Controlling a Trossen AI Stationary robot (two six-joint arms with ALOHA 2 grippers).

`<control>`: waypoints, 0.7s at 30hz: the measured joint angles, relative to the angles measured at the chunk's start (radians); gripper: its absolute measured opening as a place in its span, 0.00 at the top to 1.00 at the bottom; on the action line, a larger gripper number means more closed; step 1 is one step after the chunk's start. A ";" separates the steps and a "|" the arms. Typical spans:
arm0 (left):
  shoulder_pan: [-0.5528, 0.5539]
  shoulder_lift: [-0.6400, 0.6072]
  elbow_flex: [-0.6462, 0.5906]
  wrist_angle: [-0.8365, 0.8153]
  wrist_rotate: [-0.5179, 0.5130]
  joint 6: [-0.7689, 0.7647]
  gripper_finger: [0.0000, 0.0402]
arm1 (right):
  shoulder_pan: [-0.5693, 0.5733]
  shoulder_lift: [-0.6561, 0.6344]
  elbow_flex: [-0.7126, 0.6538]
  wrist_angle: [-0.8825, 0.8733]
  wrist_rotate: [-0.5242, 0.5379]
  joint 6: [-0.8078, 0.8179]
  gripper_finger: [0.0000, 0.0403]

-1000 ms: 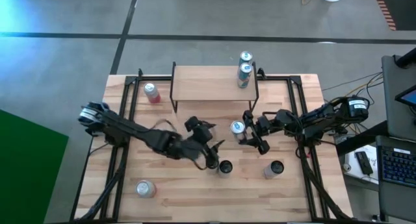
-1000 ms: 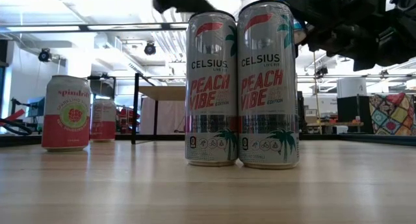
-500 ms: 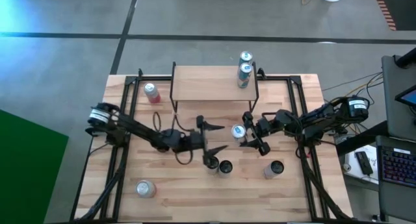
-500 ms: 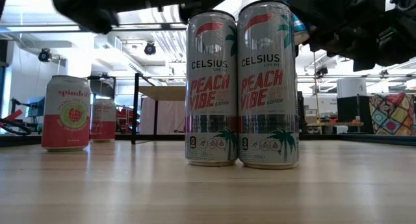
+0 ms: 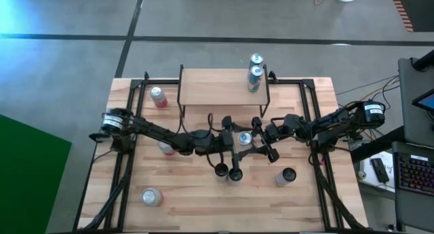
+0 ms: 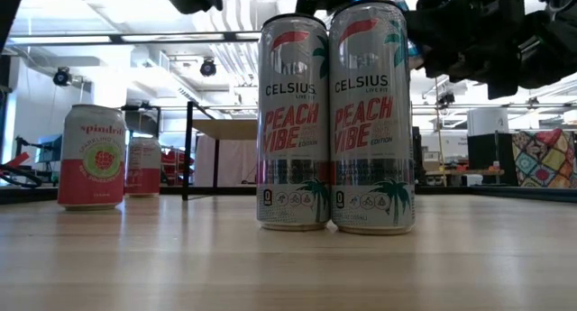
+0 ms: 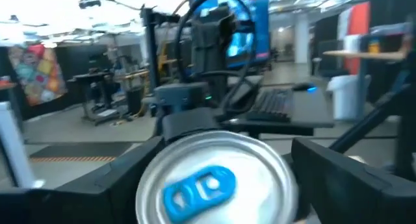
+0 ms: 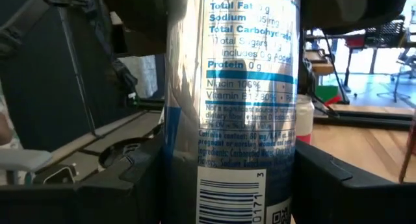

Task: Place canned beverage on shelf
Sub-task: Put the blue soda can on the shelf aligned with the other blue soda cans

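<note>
Clearly a handover is under way in mid-air above the middle of the slatted wooden tabletop (image 5: 305,193). A tall slim silver-and-blue beverage can with a blue pull tab (image 5: 245,137) hangs upright between the two dark arms, just in front of the shelf, a low riser with a light wood plank top and thin black legs (image 5: 210,89).

The right gripper (image 5: 261,143) reaches in from the right side, its two dark fingers closed on the can's sides; its wrist view shows the can's nutrition label filling the space between them.

The left gripper (image 5: 234,135) comes in from the left side with its fingers spread wide on either side of the can's top, gripping nothing; whether they touch it cannot be told.

The can's long axis is vertical, lid and tab pointing up.

Judging from this, the next move calls for one gripper to take sole hold, then carry the can, kept upright, back onto bare plank beside the two silver cans (image 5: 255,72) at the shelf's right end.

Two tall peach-labelled cans (image 6: 334,122) stand touching on the table nearby and should not be knocked.
</note>
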 joint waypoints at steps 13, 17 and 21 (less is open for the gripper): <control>0.014 -0.002 -0.057 0.146 0.070 -0.023 0.23 | 0.000 -0.065 -0.028 0.019 -0.026 -0.002 0.43; 0.024 -0.002 -0.054 0.138 0.072 -0.045 0.23 | 0.000 -0.062 -0.028 0.024 -0.026 -0.003 0.43; 0.031 -0.002 -0.054 0.133 0.077 -0.068 0.23 | 0.000 -0.062 -0.028 0.023 -0.022 0.000 0.43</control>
